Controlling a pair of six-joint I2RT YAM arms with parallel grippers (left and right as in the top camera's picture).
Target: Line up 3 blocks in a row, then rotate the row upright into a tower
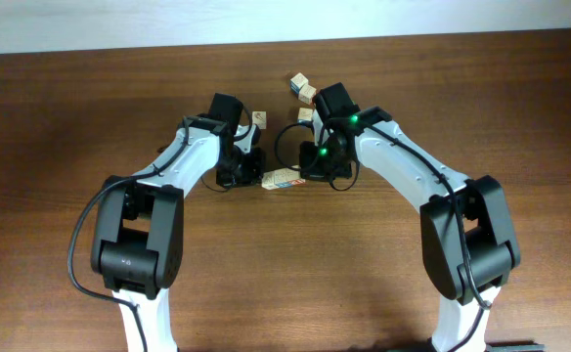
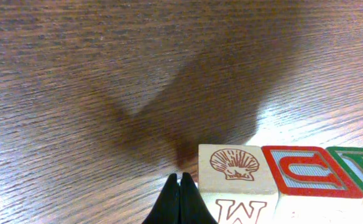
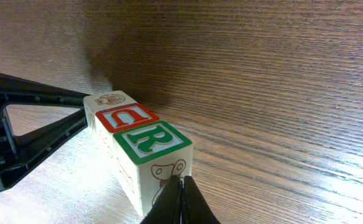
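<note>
Table: dark brown wood-grain table [image 1: 61, 108]; both arms reached in to meet at frame centre in the overhead view.
Task blocks: row of three blocks [image 1: 284, 180] lay flat on the table at centre of the overhead frame, between the two grippers, faces touching end to end.
Row order, right wrist view: shell block [image 3: 110, 98] farthest, red C block [image 3: 127, 117] in the middle, green R block [image 3: 150, 140] nearest the lens.
Row order, left wrist view: shell block [image 2: 234, 167] at lower centre with a W on its near side, red C block [image 2: 309, 171] to its right, green R block [image 2: 362, 171] cut off by the right edge.
Left gripper [image 2: 180, 200]: jaws closed together, nothing between them; tips sat at the shell block's lower left corner, at the row's left end. In the right wrist view its black finger met the shell block's side at frame left.
Right gripper [image 3: 181, 200]: jaws closed, empty; tips stood against the near end face of the green R block, bottom centre of frame.
Other cubes: four loose blocks [image 1: 305, 96] lay above the grippers in the overhead view, well apart from the row; prints too small to read.
</note>
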